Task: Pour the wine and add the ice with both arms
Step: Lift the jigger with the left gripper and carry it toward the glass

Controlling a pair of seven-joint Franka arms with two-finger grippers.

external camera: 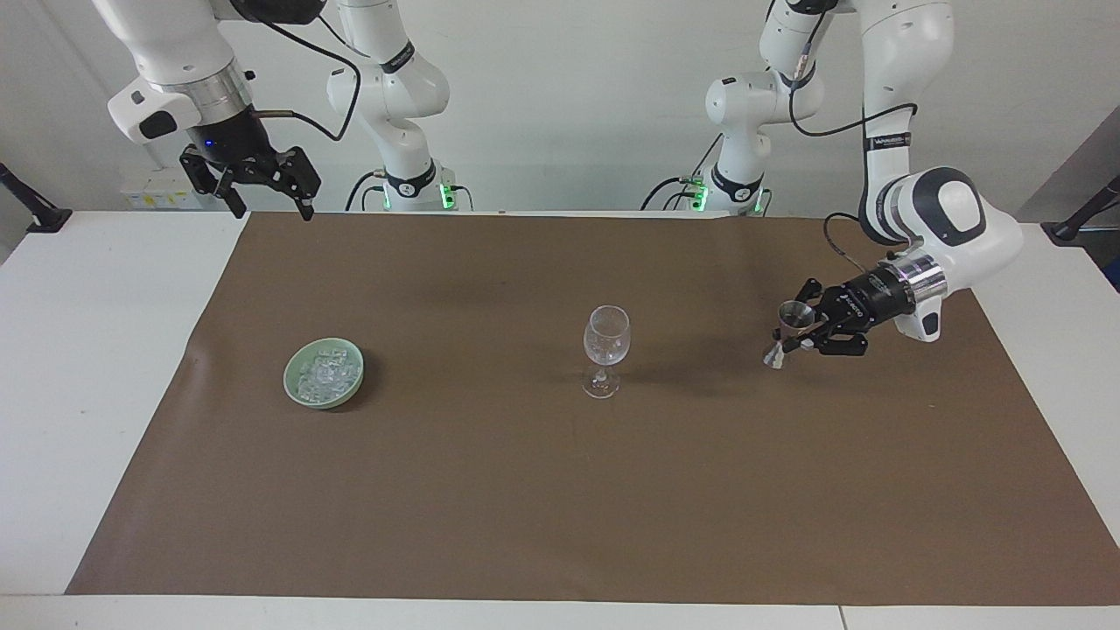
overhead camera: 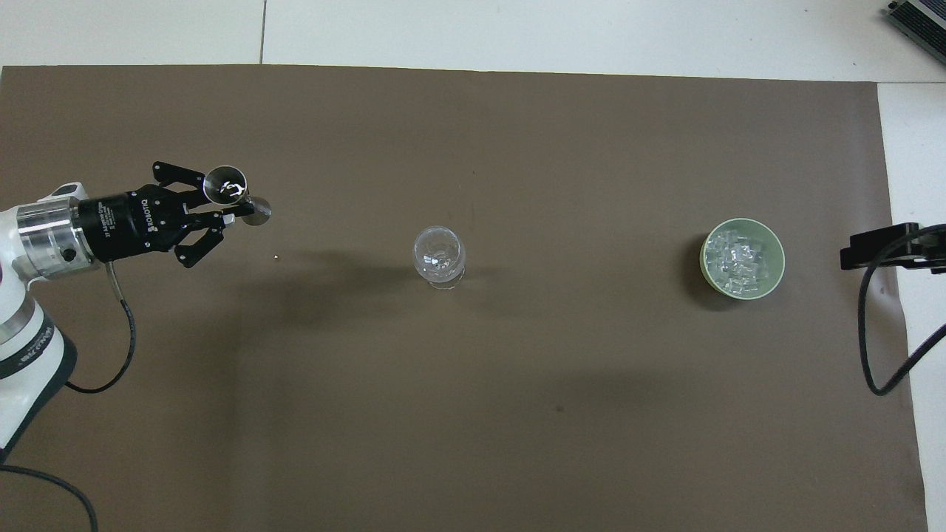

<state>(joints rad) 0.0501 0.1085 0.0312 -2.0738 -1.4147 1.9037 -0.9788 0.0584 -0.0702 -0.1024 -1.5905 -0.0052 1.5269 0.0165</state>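
Note:
A clear stemmed wine glass (external camera: 605, 348) (overhead camera: 439, 256) stands upright in the middle of the brown mat. The ice (external camera: 327, 371) (overhead camera: 740, 255) is a heap of small clear cubes in a pale green bowl (external camera: 294, 390) (overhead camera: 777, 275) toward the right arm's end. My left gripper (external camera: 798, 338) (overhead camera: 228, 210) is shut on a small metal double-cone measuring cup (external camera: 793, 315) (overhead camera: 226, 185). It holds the cup upright in the air over the mat, beside the glass and apart from it. My right gripper (external camera: 268, 208) is open and empty, raised over the mat's right edge.
The brown mat (external camera: 560, 507) (overhead camera: 473, 414) covers most of the white table. A tiny pale speck (overhead camera: 276, 257) lies on the mat between the left gripper and the glass. The right gripper's black tip (overhead camera: 878, 248) and cable show beside the bowl in the overhead view.

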